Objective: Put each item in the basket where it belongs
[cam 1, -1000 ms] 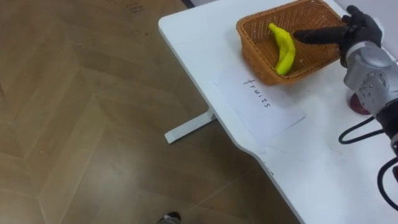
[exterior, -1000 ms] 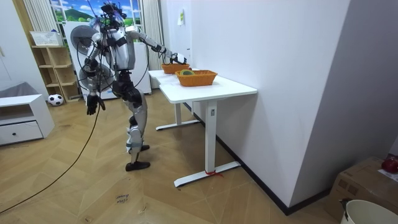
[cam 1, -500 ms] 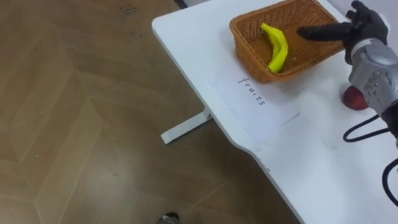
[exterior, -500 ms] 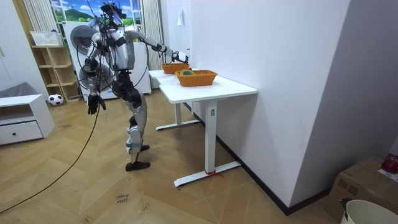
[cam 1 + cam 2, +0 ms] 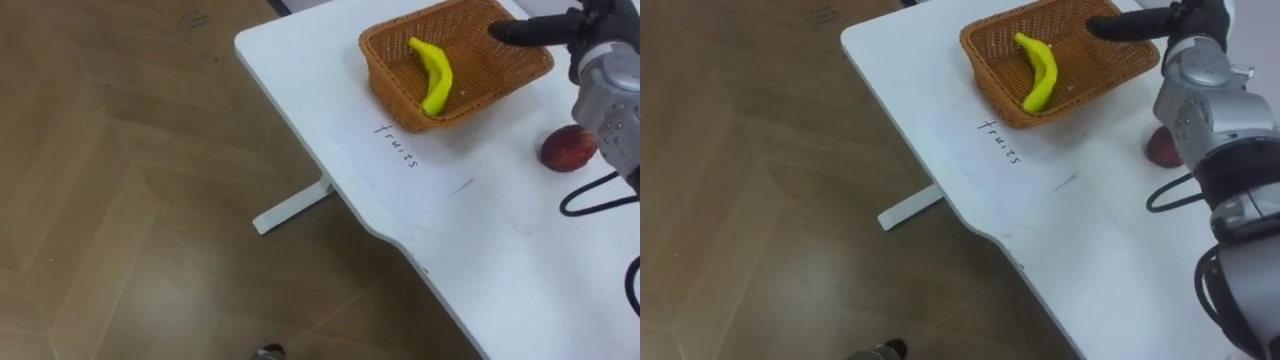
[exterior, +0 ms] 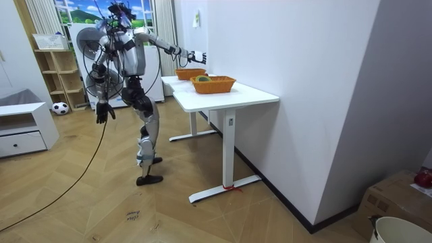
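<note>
A woven fruit basket (image 5: 380, 72) stands near the white table's corner, with a yellow banana (image 5: 432, 75) lying inside it. My right hand (image 5: 560, 28) hovers above the basket's far right corner, open, fingers stretched out straight and holding nothing. A red round fruit (image 5: 568, 148) lies on the table to the right of the basket, beside my right forearm. In the room view I stand at the table's end with my right arm reaching over it, and my left hand (image 6: 102, 111) hangs open at my side.
A sheet of paper (image 5: 410, 165) with a handwritten label lies in front of the basket, near the table (image 5: 300, 60) edge. A second woven basket (image 6: 190, 73) stands farther along the table. Wooden floor lies to my left.
My right hand has risen and drawn back from over the banana to the basket's far corner. The red fruit, half hidden by my forearm before, now shows whole. The camera shifted slightly.
</note>
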Controlling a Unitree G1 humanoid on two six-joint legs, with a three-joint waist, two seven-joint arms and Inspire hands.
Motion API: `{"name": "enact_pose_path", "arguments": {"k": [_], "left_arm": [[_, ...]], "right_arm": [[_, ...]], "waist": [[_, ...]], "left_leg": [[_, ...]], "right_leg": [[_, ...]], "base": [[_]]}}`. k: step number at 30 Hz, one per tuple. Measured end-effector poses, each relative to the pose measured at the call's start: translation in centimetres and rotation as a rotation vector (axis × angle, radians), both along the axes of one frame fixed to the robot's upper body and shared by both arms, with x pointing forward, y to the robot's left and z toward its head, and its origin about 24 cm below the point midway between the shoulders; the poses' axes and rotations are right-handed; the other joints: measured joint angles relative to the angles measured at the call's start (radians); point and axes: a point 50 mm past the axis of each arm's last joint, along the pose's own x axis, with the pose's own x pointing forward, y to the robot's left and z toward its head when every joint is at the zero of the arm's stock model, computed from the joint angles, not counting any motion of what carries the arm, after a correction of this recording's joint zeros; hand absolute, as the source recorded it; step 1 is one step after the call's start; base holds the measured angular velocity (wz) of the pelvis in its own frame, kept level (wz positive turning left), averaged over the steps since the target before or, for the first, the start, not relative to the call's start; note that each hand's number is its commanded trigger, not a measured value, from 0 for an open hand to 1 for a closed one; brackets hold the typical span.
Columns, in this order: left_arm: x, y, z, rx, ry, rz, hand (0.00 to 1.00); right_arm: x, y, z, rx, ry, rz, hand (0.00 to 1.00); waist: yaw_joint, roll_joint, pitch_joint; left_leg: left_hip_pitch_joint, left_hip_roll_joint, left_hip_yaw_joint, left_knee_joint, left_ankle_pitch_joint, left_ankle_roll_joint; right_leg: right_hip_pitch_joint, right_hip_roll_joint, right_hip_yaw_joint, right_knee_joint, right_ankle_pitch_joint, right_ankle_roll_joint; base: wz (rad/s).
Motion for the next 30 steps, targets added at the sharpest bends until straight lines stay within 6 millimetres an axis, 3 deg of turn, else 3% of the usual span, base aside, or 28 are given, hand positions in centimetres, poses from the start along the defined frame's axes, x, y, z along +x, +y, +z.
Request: {"name": "enact_pose_path", "arguments": {"k": [8,12,17,23,30], "left_arm": [[-0.4,-0.1,0.0,-0.001,0.012,0.004,0.00],[-0.9,-0.1,0.1,-0.002,0.021,0.005,0.00],[-1.1,-0.1,0.1,-0.004,0.028,0.007,0.00],[-1.2,-0.3,0.0,-0.023,0.045,0.001,0.00],[-0.8,-0.3,0.0,-0.020,0.037,-0.012,0.00]], "right_arm": [[0.0,0.2,0.2,-0.024,-0.007,0.010,0.00],[0.0,0.0,0.4,-0.010,-0.016,0.002,0.00],[-0.1,-0.2,0.0,0.002,-0.006,0.000,0.00],[-1.0,-1.7,-2.6,0.007,0.083,-0.051,0.00],[-1.2,-1.7,-3.1,0.008,0.096,-0.056,0.00]], "waist": [[-0.034,0.023,-0.0180],[-0.043,0.033,-0.0220],[-0.056,0.037,-0.0194],[-0.059,0.037,-0.0186],[-0.070,0.041,-0.0161]], "left_leg": [[0.051,0.013,0.037,-0.010,-0.005,0.005],[0.065,0.025,0.062,-0.020,-0.005,0.005],[0.065,0.032,0.070,-0.019,-0.005,0.004],[0.050,0.032,0.072,-0.015,-0.004,0.004],[0.028,0.034,0.078,-0.016,-0.001,0.004]], "right_leg": [[0.031,-0.004,0.032,0.001,0.005,0.001],[0.031,-0.008,0.047,0.016,0.005,0.001],[0.030,-0.005,0.046,0.015,0.007,-0.003],[0.008,-0.005,0.051,0.017,0.008,-0.003],[-0.015,-0.002,0.070,0.018,0.009,-0.006]], "base": [[-0.16],[-0.16],[-0.06],[-0.01],[-0.06]]}}
